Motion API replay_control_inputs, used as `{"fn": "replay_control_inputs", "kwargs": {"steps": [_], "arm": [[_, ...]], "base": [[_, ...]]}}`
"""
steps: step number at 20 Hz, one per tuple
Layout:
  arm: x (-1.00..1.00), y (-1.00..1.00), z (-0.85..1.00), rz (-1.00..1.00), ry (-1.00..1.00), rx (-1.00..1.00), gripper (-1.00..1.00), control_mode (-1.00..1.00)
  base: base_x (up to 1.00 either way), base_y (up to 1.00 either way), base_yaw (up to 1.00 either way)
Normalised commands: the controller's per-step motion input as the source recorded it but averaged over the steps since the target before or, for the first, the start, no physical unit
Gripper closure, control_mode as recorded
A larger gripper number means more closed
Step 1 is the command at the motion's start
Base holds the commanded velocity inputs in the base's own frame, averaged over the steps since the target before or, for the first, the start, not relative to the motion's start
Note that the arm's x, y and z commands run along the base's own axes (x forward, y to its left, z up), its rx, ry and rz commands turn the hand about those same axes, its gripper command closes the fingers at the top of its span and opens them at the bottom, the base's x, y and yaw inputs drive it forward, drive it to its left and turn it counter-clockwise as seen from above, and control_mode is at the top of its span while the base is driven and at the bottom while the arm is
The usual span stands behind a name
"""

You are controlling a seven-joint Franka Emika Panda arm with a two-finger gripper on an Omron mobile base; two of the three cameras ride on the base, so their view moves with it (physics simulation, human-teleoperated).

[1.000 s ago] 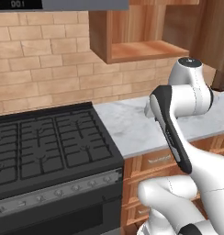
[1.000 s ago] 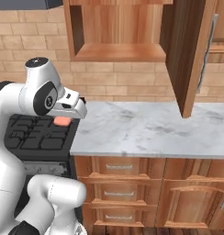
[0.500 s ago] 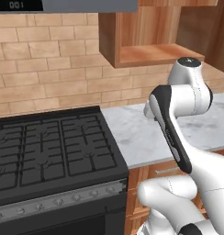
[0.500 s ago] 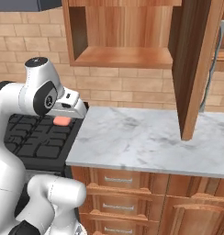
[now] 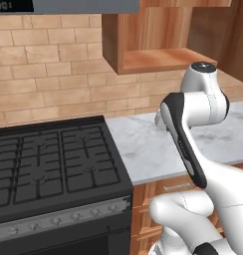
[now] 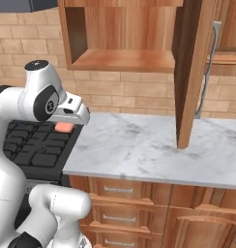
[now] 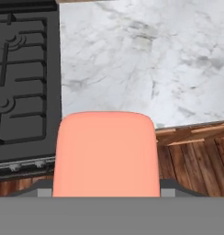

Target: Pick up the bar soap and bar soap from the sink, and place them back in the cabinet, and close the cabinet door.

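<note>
brick ran behind a white marble counter point(image 6: 139, 145), with a black gas stove point(image 5: 49, 164) butting against its left end. above the counter hung the wooden wall cabinet point(image 6: 122, 60), its shelf bare as far as i could see from both base views. the cabinet door point(image 6: 190, 72) stood swung out edge-on over the counter, with its metal handle point(image 6: 207, 68) on the far side of it. drawer fronts point(image 6: 120, 196) sat under the counter.

i saw the gripper point(image 6: 66, 127) near the seam between stove and counter, well below the cabinet floor and left of the open door. the salmon-pink bar soap point(image 7: 107, 153) sat pinched between the fingers; in the hand view it took up the lower middle, with stove grates to one side and marble beyond it. from the right base view it showed as a small pink patch under the hand. nothing stood on the counter between the hand and the cabinet.
</note>
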Motion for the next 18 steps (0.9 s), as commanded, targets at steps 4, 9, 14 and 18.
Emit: {"fn": "replay_control_inputs", "kwargs": {"steps": [4,9,14,18], "arm": [[0.0,0.0,0.0,0.0,0.0,0.0,1.0,1.0],[0.0,0.0,0.0,0.0,0.0,0.0,1.0,1.0],[0.0,0.0,0.0,0.0,0.0,0.0,1.0,1.0],[0.0,0.0,0.0,0.0,0.0,0.0,1.0,1.0]], "base": [[0.16,-0.35,0.0],[0.34,-0.16,0.0],[0.38,-0.27,0.0],[0.36,-0.27,0.0]]}}
